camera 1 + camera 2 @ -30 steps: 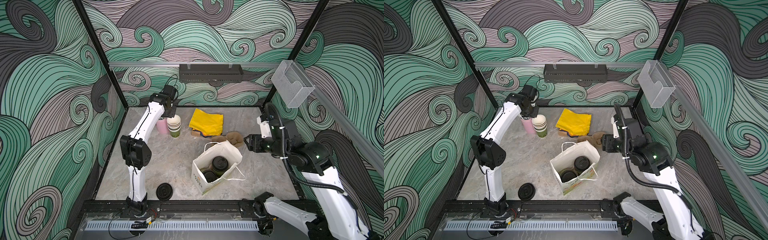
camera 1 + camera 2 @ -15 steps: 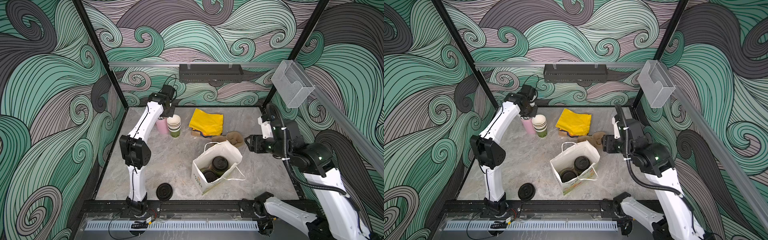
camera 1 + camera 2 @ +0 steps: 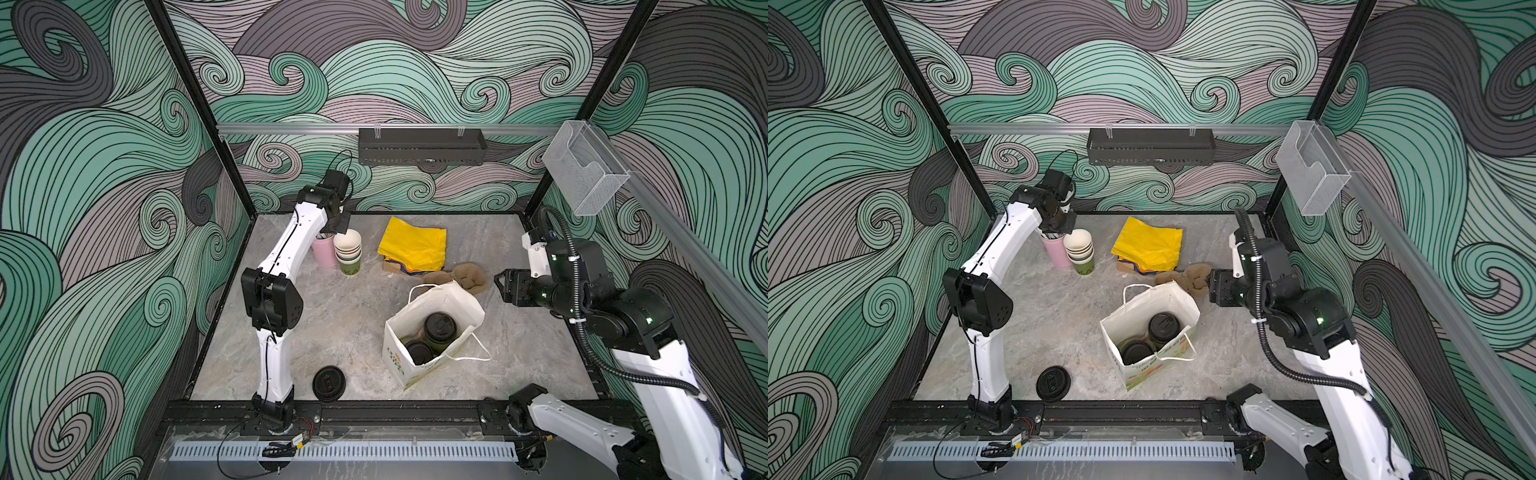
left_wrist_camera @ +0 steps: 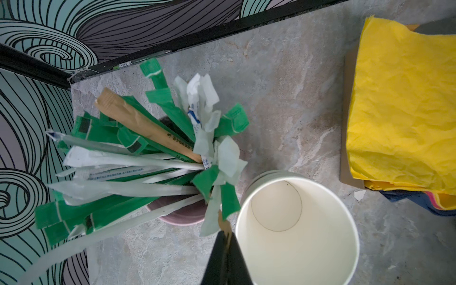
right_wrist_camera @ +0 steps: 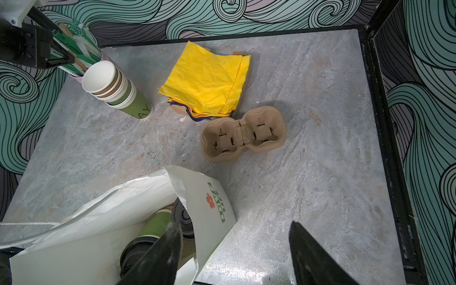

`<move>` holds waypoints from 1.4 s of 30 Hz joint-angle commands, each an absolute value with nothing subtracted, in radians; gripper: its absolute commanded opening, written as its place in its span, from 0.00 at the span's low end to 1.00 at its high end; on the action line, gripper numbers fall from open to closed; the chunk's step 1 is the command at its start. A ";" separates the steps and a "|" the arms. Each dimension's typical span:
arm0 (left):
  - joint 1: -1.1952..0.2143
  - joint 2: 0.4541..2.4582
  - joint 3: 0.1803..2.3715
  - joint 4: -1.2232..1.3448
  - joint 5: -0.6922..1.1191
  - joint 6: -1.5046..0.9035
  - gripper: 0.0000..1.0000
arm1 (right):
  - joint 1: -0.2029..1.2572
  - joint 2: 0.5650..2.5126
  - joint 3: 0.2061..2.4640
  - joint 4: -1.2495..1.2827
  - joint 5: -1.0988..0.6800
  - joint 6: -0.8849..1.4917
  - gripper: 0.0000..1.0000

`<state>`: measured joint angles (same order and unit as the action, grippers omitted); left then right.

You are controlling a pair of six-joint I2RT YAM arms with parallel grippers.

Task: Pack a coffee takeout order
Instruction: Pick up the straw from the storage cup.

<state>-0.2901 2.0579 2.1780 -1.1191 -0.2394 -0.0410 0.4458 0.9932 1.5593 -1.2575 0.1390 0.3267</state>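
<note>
- Coffee takeout order [image 3: 439,328]: two lidded cups [image 3: 1163,328] stand in the white bag [image 3: 461,301], with the yellow napkins [image 3: 415,245] behind it.
- Left gripper [image 4: 225,237] has just pinched shut on a brown-wrapped straw [image 4: 223,223] at the pink cup [image 3: 324,251], with the cup stack [image 4: 296,222] close beside.
- Right gripper [image 5: 233,224] hangs open by the bag, with bare tabletop around it.

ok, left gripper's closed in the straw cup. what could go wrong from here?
1. The left gripper is shut on just the tip of a brown straw wrapper; it may slip or tear when pulled.
2. The straws are tangled, so others may follow or the pink cup may tip.
3. The cup stack stands right beside that cup and could get knocked.
</note>
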 commanded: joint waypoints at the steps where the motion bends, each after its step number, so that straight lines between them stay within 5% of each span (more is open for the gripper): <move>1: -0.282 2.033 2.211 -1.118 -0.230 -0.040 0.01 | 0.446 0.991 1.577 -1.285 0.162 0.342 0.70; 21: -0.281 1.824 2.223 -1.094 -0.176 -0.088 0.00 | 0.445 0.969 1.579 -1.304 0.179 0.358 0.71; 31: -0.284 1.696 2.331 -1.113 -0.158 -0.115 0.00 | 0.446 1.088 1.718 -1.225 -0.059 0.176 0.68; 42: -0.284 1.452 2.209 -1.027 0.186 -0.295 0.00 | 0.597 1.331 1.982 -1.102 -0.247 0.025 0.62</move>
<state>-0.2901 1.4811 2.2543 -1.0634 0.0364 -0.2108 0.5488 1.2858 1.9446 -1.1622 -0.1795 0.0990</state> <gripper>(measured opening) 0.048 0.620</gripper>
